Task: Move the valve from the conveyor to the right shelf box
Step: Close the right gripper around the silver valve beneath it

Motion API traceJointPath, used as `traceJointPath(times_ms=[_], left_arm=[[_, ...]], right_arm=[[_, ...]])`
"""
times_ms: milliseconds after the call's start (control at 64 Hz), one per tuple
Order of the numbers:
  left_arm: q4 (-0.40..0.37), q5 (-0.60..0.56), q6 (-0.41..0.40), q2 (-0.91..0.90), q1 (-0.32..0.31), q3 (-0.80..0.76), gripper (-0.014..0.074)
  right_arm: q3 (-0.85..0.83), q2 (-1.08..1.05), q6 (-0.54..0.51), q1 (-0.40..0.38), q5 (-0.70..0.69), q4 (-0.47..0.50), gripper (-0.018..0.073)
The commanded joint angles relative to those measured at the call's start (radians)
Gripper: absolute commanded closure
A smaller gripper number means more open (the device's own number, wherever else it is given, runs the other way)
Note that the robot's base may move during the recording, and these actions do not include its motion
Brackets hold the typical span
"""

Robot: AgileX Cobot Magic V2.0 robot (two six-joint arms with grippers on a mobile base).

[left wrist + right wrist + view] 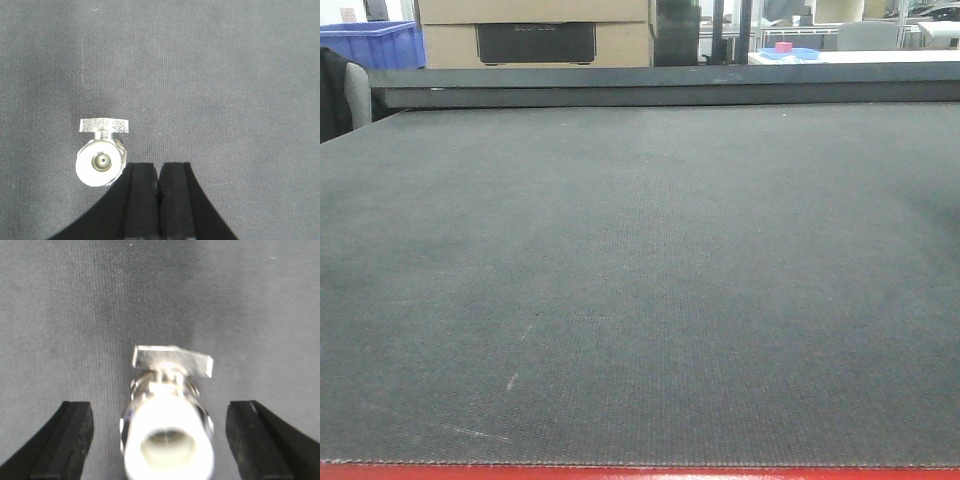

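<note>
Valve [167,425] between jaws of right pincer [160,409]

one valve [167,415] on conveyor [75,315] between right fingers [60,445], second valve [101,152] just beside left fingers [142,200]

Cardboard boxes [535,30], blue crate [375,42] behind

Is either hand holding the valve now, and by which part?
Nothing is held. The right hand is open around the valve without touching it; the left hand is shut empty beside a valve.
</note>
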Motion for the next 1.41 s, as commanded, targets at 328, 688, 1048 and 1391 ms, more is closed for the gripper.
traceJointPath(times_ms=[328, 688, 1048, 1391], left_arm=[[-0.009, 0.011, -0.013, 0.002, 0.003, -0.008, 0.0707], [-0.009, 0.013, -0.013, 0.002, 0.003, -0.008, 0.0707], [0.013, 0.073, -0.013, 0.003, 0.05, -0.008, 0.0707], [-0.001, 0.087, 0.049, 0.032, 0.169, 0.03, 0.0496]], right_arm=[[0.095, 0.062, -0.018, -0.003, -0.102, -0.01, 0.0134], [0.095, 0.062, -0.022, -0.003, -0.101, -0.01, 0.0315], [0.077, 0.023, -0.022, -0.003, 0.002, -0.012, 0.0721], [0.039, -0.196, -0.022, -0.003, -0.009, 0.087, 0.0721]])
